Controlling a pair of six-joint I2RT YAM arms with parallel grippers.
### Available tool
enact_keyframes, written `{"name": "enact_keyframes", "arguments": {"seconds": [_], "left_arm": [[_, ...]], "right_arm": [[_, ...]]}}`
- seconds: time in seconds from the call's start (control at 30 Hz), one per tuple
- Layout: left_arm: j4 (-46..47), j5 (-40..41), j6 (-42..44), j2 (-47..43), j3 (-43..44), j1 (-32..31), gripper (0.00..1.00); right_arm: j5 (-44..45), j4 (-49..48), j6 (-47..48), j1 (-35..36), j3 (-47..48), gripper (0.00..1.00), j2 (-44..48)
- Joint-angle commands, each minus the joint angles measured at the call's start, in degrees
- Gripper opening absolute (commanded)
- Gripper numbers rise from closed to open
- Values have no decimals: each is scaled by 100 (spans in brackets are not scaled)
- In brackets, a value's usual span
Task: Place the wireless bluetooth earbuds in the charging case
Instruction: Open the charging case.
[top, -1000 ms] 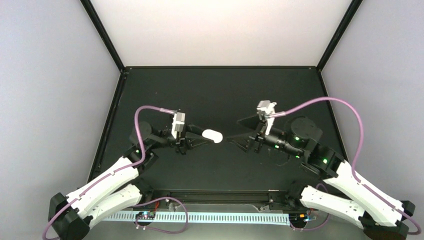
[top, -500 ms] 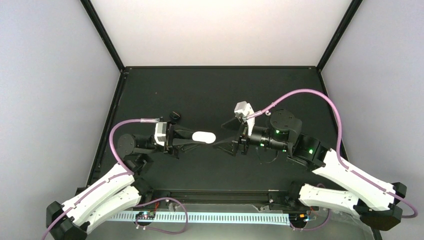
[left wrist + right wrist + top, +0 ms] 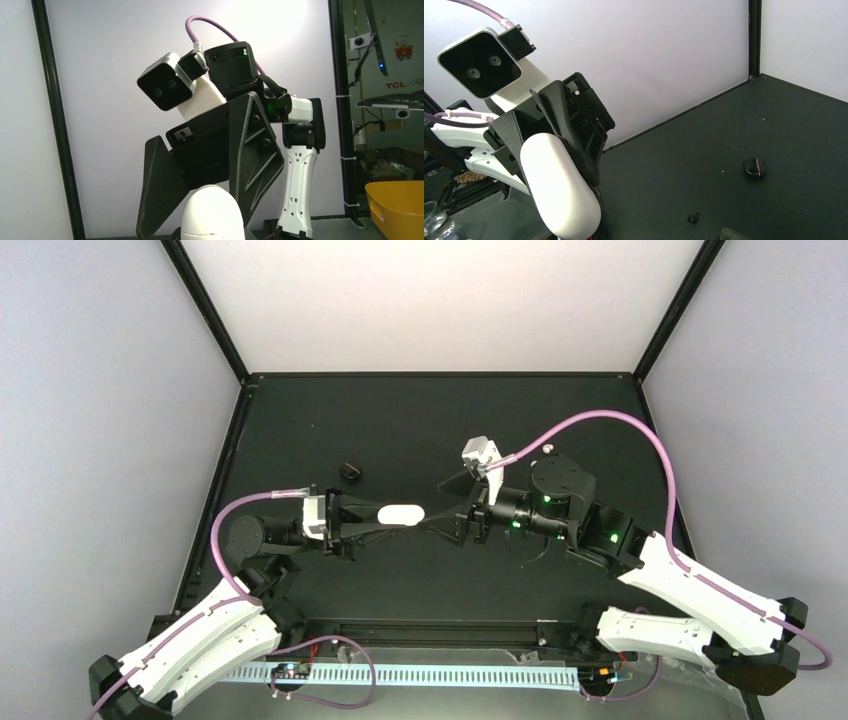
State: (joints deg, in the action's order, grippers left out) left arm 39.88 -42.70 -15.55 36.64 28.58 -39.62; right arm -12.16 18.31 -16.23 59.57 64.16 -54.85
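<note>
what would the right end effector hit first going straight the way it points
Probably the free end of the charging case held by the left end effector, though depth is unclear.

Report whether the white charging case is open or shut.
Shut. The charging case shows as one smooth white oval, with no dark inner face or sockets exposed in any view.
</note>
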Motion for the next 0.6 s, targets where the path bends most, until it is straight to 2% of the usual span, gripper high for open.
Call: {"name": "enact_keyframes", "arguments": {"seconds": [0.0,0.17,0.4,0.57], "left_arm": [[-234,-149,396,-113,-36,-54,2],[-300,-118,494,-130,-29,-59,1],[-293,-241,474,-152,-2,-94,1],[-385,-225,462,-193,-10,-92,2]], "right_arm": [[129,-361,-176,0,270,84,-41],[105,-378,-258,-2,354,84,-117],[679,-272,-394,1,464,83,-137],[264,-485,-433,2,433,83,34]]}}
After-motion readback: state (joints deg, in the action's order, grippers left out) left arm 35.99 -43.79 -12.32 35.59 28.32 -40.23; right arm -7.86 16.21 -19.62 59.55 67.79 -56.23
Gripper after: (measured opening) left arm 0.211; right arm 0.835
